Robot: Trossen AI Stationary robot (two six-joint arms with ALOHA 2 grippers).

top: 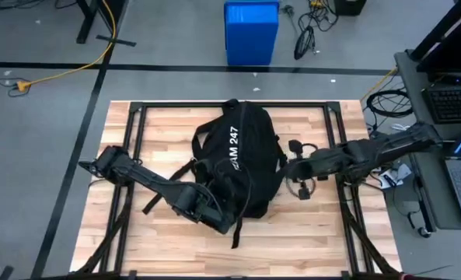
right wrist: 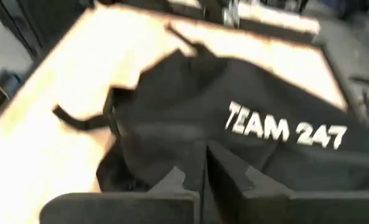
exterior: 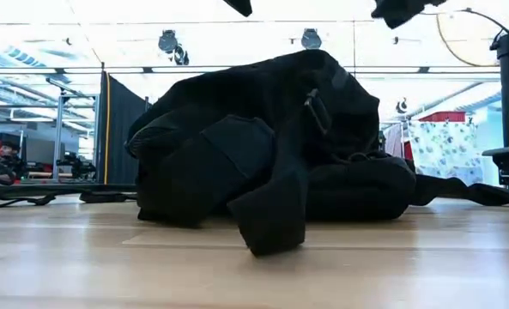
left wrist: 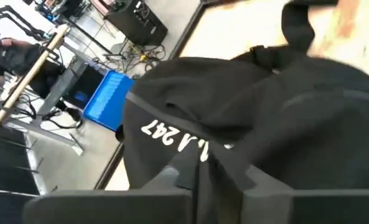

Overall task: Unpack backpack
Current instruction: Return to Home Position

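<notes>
Two dark arms reached in over the wooden counter (top: pixel 164 128). On the left, the left hand (top: pixel 207 206) hung at the left edge of the backpack (top: pixel 238 155), low over its slack end. Its fingers were drawn together on nothing I could make out (black on black, so I would not swear to it).

In the middle of the counter lay the backpack itself, slumped on its side with the white lettering facing up and straps trailing loose around it. I could not tell whether the zip was shut.

I judged it soft and floppy, with some bulk to it, so it would likely sag and slide rather than hold its shape under a pull. Smooth fabric gives a poor grip. A strap, the top loop or a zip tab looked like better places to take hold, with the other hand pinning the body down.

To the right, the right hand (top: pixel 290 166) sat just beside the backpack's right flank, fingers together and empty.
</notes>
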